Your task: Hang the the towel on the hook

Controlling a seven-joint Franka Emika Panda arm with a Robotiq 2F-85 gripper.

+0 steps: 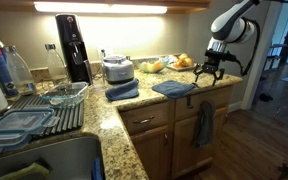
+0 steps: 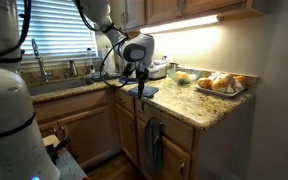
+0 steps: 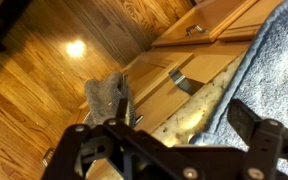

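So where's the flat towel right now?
In both exterior views the towel lies flat at the counter's front edge, beside the open gripper, with a folded towel on its other side and a darker towel hanging below.

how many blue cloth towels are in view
3: one folded blue towel on the counter, one flat slate-blue towel at the counter's edge, one grey-blue towel hanging on the cabinet front. More may be hidden.
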